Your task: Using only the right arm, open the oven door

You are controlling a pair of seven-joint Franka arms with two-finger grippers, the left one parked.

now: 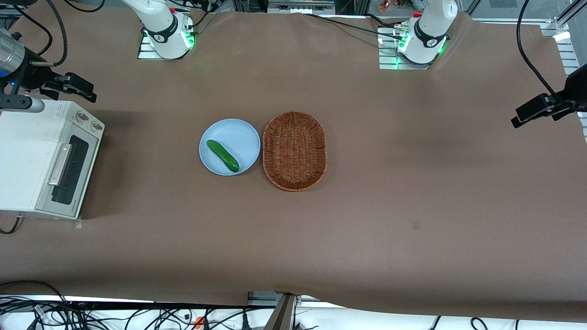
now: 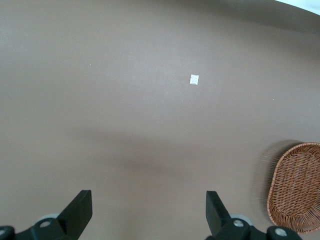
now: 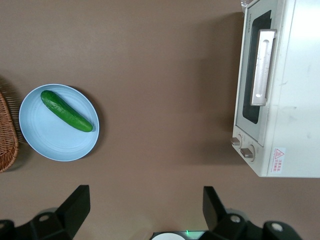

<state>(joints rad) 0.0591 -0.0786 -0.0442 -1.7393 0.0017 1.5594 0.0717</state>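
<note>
Gripper of the right arm hangs spread wide above the bare desk, apart from the shut oven door at the working arm's end.

Cream-white oven door with dark glass, green cucumber on pale blue plate, brown woven basket

The right arm is white with black joint bands; its end effector has black, wedge-shaped fingers set wide apart.
</note>
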